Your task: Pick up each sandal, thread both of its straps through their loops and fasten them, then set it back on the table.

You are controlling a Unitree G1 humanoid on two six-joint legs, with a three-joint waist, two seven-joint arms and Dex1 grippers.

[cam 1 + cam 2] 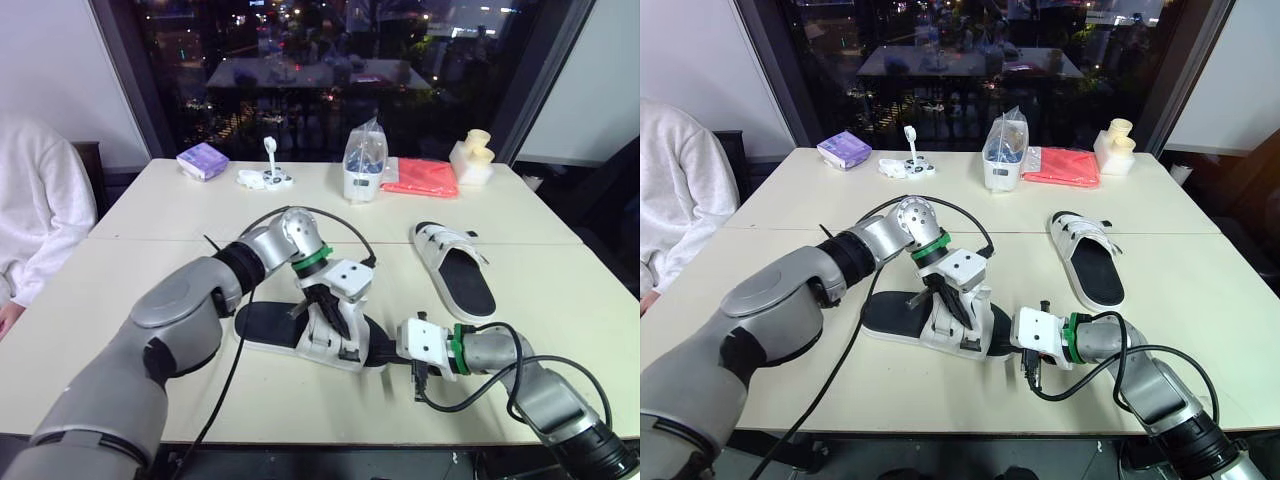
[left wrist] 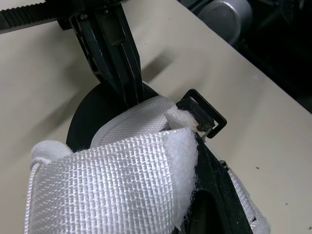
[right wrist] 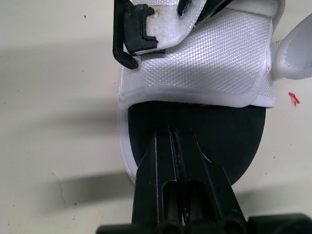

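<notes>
Left wrist view: left hand [image 1: 330, 320] closed on white strap [image 2: 112, 180] beside black loop [image 2: 208, 106], right hand [image 3: 174, 134] closed, pressing on sandal footbed [image 3: 236, 146]; advise feeding strap tip squarely through loop.

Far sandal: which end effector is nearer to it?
Right. The right end effector presses on the near sandal at its toe; the left end effector sits at its straps, farther from the far sandal.

Right gripper [image 3: 174, 132], fingers pressed together, tips on black footbed of sandal [image 3: 214, 122], white strap [image 3: 209, 53], black loop [image 3: 124, 48] beyond
</notes>
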